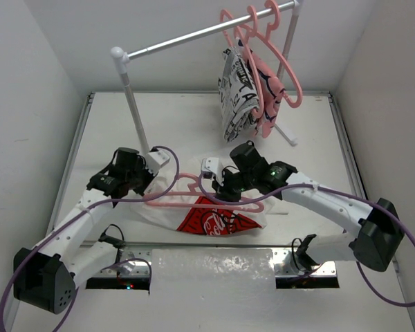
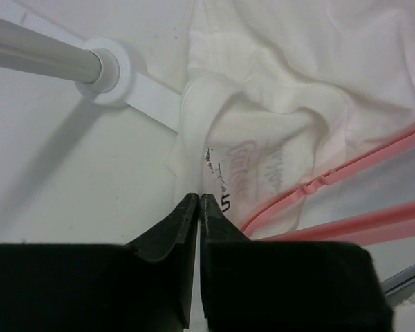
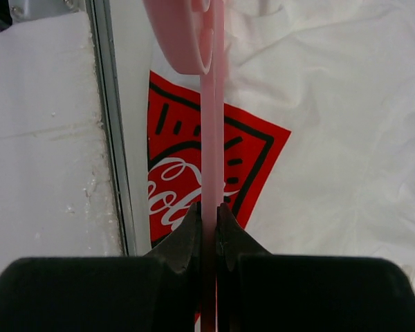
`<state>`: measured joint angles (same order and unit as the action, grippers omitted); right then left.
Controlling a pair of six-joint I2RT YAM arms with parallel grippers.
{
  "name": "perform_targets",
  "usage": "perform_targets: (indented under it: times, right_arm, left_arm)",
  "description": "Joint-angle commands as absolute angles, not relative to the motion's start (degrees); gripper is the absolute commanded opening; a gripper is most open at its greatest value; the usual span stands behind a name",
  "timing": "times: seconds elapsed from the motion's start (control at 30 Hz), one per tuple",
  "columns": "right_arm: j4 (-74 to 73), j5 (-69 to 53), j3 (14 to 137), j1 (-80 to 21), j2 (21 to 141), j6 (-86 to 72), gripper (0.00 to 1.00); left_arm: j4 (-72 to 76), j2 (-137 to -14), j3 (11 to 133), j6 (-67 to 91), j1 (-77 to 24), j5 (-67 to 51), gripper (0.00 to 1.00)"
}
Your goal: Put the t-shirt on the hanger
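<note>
Fig.: Both arms reach low to centre frame over t-shirt (image 1: 216,221) & hanger (image 1: 167,203).
L gripper (image 2: 198,200) jaws together at collar edge, rack post (image 2: 41,55) close upper left; R gripper (image 3: 207,211) clamped on hanger bar.

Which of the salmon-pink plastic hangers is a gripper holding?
The thin salmon-pink plastic hanger lying across the white Coca-Cola t-shirt; the right gripper is shut on it. The other pink hangers hang from the rail.

On the t-shirt (image 1: 218,221) at six o'clock, a red panel reads Coca-Cola. Its neck print is illegible.
</note>
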<state>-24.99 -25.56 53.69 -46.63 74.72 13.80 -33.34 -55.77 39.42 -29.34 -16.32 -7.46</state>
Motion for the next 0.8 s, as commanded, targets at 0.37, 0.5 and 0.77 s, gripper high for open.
perform_targets:
  times: [0.37, 0.5, 0.77]
  right_arm:
    - [-20.7, -26.2, 44.1, -47.0, 71.5, 13.8, 0.0]
    - [-19.8, -25.8, 43.3, -47.0, 71.0, 13.3, 0.0]
    - [-21.3, -24.2, 44.6, -47.1, 68.4, 14.7, 0.0]
  left_arm:
    - [-38.5, -65.6, 40.4, -30.2, -15.6, -1.1, 0.52]
    - [-42.5, -69.1, 40.8, -32.5, -15.6, -8.1, 0.45]
    - [-44.7, -68.1, 47.4, -32.4, -15.6, -12.5, 0.0]
